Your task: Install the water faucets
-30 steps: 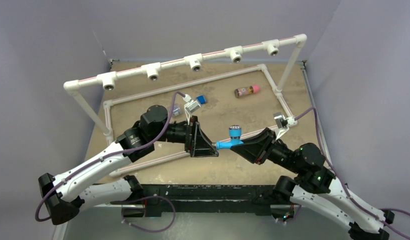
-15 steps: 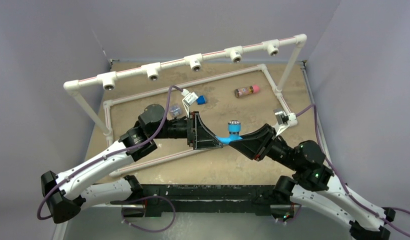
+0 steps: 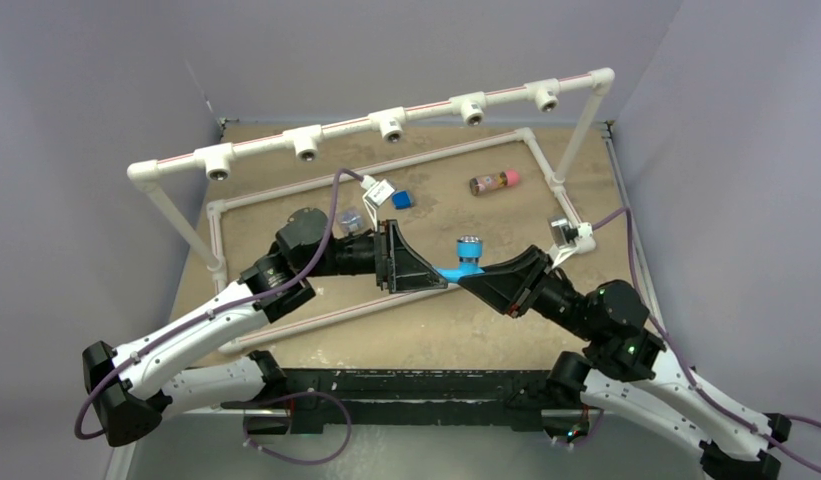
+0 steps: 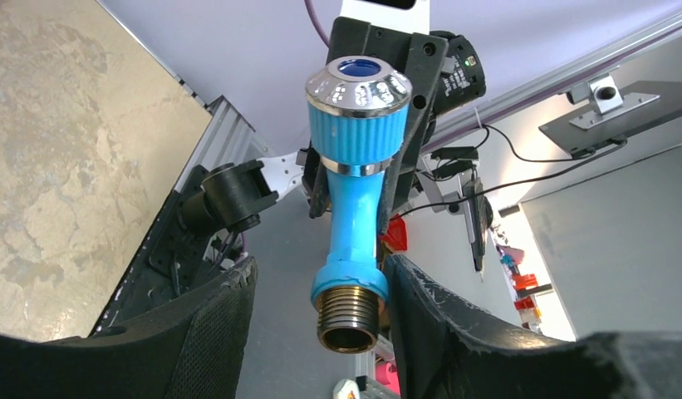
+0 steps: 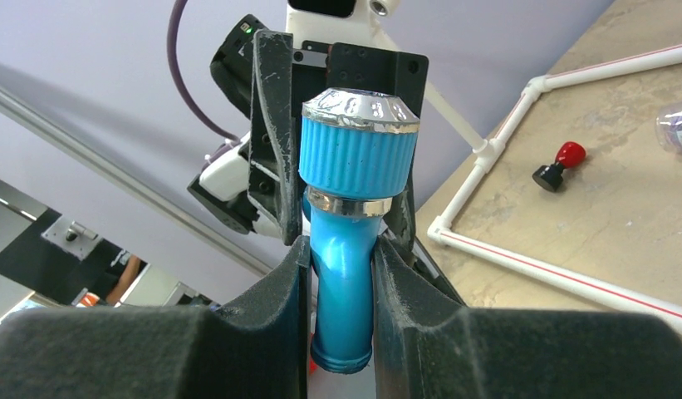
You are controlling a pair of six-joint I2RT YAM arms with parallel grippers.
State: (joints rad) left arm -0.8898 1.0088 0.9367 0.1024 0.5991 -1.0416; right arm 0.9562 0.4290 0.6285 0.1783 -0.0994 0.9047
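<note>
Spanning the surface beyond both grippers, the white pipe frame (image 3: 431,110) carries a row of open sockets (image 3: 390,127), none with a tap in it as far as the overhead view shows. In front of it the two arms meet tip to tip above the surface (image 3: 456,335). The right gripper (image 5: 341,258) is closed tight on the light-blue faucet (image 4: 354,208), its pads pinching the smooth neck just under the knob. The left gripper (image 4: 319,274) is spread wide, with one finger on either side of the faucet's lower end and a clear gap on one side only, so it has hold of nothing. The faucet thus hangs between the two grippers, clear of the surface. It looks like rigid moulded plastic with metal trim: light, unlikely to give under the pads, and glossy enough along the neck that it could swivel in a loose pinch. The ribbed knob (image 5: 358,162) with its chrome cap (image 5: 360,110) offers better friction, but it probably turns on its own, so it is a poor place to drive the body from. The brass thread (image 4: 347,312) is the end that must enter a socket and is best left bare; the sound hold is across the neck, just above the flared collar (image 4: 347,274).
</note>
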